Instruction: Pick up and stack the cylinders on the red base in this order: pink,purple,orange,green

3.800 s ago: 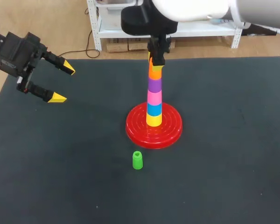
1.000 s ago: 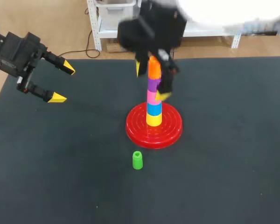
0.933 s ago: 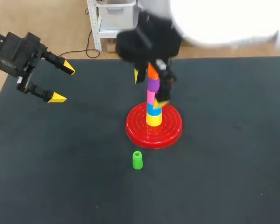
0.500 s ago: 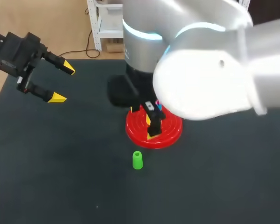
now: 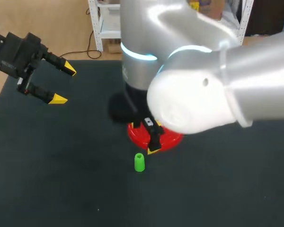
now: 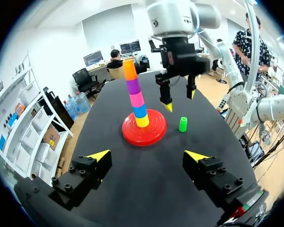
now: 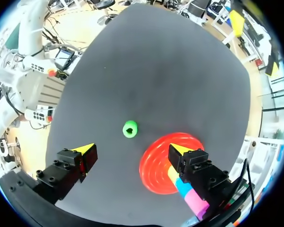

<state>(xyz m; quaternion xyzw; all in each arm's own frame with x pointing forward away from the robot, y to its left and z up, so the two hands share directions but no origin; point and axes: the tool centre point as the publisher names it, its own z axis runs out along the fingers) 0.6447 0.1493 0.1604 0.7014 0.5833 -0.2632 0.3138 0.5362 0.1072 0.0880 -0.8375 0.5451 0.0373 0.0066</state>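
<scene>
The green cylinder [image 7: 129, 128] stands upright on the counter [image 5: 61, 189], between the red base [image 7: 157, 166] and the counter's near edge. It is just off the base's rim and touches nothing. The right pincer [image 7: 131, 150] hangs over it with its fingers spread wide and nothing gripped. In the right wrist view the cylinder sits ahead of the pincer, in line with the gap between the fingers and nearer the one away from the base. The other finger is over the base, beside the foot of the stack [image 6: 134, 87].

The base lies about mid-counter. On it, from the bottom, are yellow, blue, pink and purple cylinders and the orange cylinder [image 6: 129, 69]. The right arm [image 5: 194, 94] hides most of this from the head camera. The left pincer [image 5: 62, 84] is held above the far left corner of the counter, open and empty.

A few seconds ago the right pincer was at the top of the stack, on the orange cylinder. It has since let go, dropped down the stack's side and come toward the near edge, to the green cylinder. The green cylinder, the base and the left pincer are where they were.
</scene>
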